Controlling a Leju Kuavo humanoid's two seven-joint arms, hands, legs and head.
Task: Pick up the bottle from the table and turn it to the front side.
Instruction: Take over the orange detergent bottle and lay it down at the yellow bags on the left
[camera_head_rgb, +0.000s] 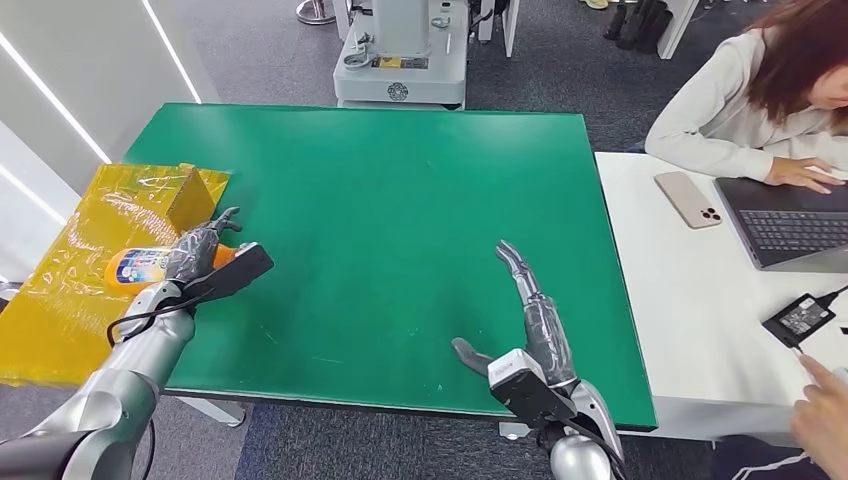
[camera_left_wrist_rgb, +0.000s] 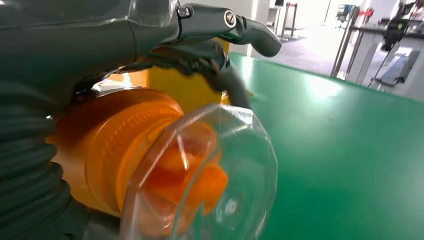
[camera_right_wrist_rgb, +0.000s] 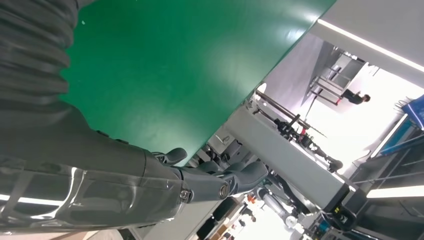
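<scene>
Our left hand (camera_head_rgb: 197, 250) gripped the orange plastic bottle with clear cap (camera_left_wrist_rgb: 165, 170); our right hand (camera_head_rgb: 530, 310) hovered above the table, fingers extended, holding nothing.

Green table (camera_head_rgb: 400, 200) at centre, edges straight, surface matte with faint glare. Grey carpet floor (camera_head_rgb: 270, 50) beyond the far edge. Pale grey machine base (camera_head_rgb: 400, 60) stands just past the far edge. White desk (camera_head_rgb: 680, 300) touches the table's right side. White wall panel (camera_head_rgb: 70, 70) far left, with bright light strips (camera_head_rgb: 170, 50) running diagonally. Yellow sheet (camera_head_rgb: 60, 290) overhangs the left edge.
</scene>
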